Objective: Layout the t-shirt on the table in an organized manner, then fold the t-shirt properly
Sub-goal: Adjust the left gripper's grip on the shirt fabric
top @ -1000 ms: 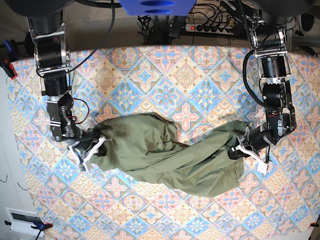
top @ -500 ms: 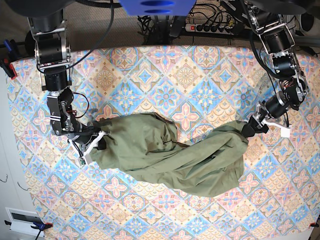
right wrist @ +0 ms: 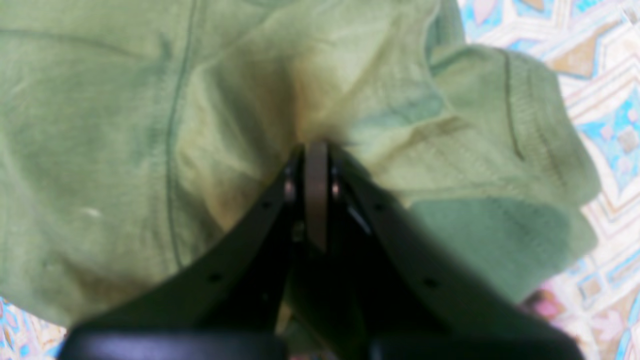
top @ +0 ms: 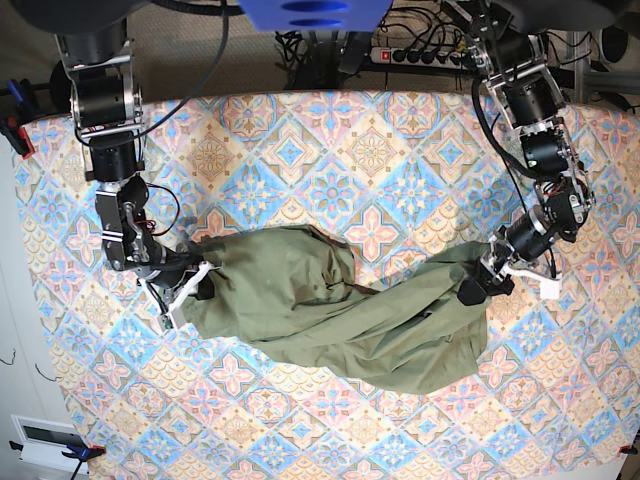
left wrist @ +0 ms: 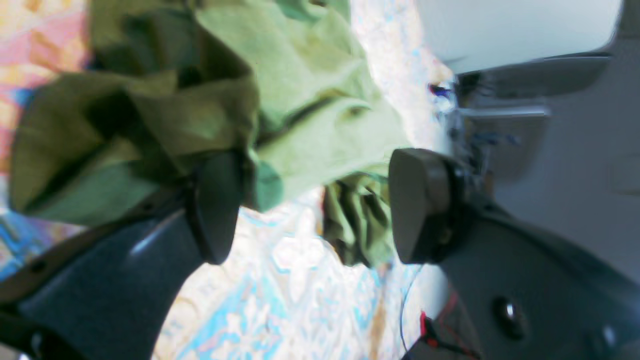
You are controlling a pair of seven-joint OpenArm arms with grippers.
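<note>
The olive-green t-shirt (top: 330, 310) lies crumpled in a long bunch across the middle of the table (top: 370, 150). My right gripper (top: 195, 288) is shut on the shirt's left end; the right wrist view shows its jaws (right wrist: 316, 150) closed on a pinch of the shirt (right wrist: 125, 125). My left gripper (top: 498, 284) is at the shirt's right end. In the left wrist view it (left wrist: 315, 205) is open, pads wide apart. The shirt (left wrist: 300, 75) bunches over one finger (left wrist: 215, 207) with the tablecloth (left wrist: 280, 300) below.
A power strip with cables (top: 420, 52) lies beyond the table's far edge. Clamps (top: 15, 125) sit at the far left corner. A white box (top: 45, 440) is on the floor at the lower left. Patterned cloth surrounds the shirt on all sides.
My left gripper swung up and to the right, then came back down to the shirt's right end, now with jaws apart. The right gripper kept its hold and barely moved.
</note>
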